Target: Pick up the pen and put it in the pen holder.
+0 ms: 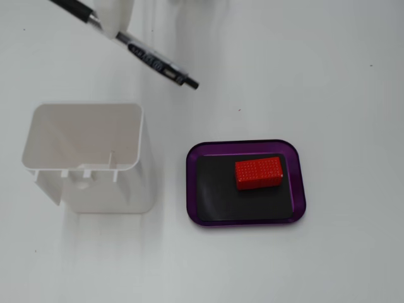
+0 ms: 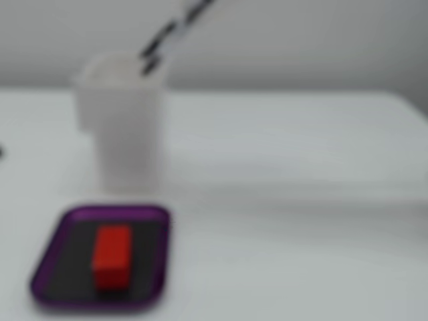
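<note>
A black-and-clear pen (image 1: pixel 154 63) hangs tilted in the air at the top left of a fixed view, its tip pointing down to the right. My white gripper (image 1: pixel 112 24) is shut on the pen's middle and is mostly cut off by the top edge. The white pen holder (image 1: pixel 85 158) stands upright and open below it; no other pen shows inside. In the blurred fixed view, the pen (image 2: pixel 167 33) slants down from the upper right. Its tip overlaps the rim of the holder (image 2: pixel 120 127) there, but is still clear of the holder.
A purple tray (image 1: pixel 246 146) with a black inner mat holds a red block (image 1: pixel 259 172), to the right of the holder. In the blurred fixed view the tray (image 2: pixel 60 221) and the block (image 2: pixel 110 257) lie in front of the holder. The table is white.
</note>
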Controlling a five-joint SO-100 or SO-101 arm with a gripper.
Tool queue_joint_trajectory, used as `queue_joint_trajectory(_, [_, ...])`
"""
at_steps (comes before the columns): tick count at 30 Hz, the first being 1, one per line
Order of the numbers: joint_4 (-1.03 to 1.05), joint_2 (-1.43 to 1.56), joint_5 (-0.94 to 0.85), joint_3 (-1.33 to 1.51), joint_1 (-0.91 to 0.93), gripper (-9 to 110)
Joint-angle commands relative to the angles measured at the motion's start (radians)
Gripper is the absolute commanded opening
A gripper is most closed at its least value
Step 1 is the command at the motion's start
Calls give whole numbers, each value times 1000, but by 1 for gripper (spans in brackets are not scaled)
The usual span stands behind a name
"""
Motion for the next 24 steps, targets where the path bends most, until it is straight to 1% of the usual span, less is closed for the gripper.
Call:
queue_joint_trajectory(1, [-9,-202,3,-238,34,-1])
queue_joint_trajectory(4, [14,-365,-5,-407,91,-1])
queue_joint_trajectory(8, [98,-520,-5,-607,149,-1])
queue_joint_trajectory(14, [196,-618,-31,-808,178,-1])
queue_joint_trajectory(17, [224,-627,-49,-862,178,-1])
queue_joint_trajectory(24, [316,-618,-98,-868,166,-1])
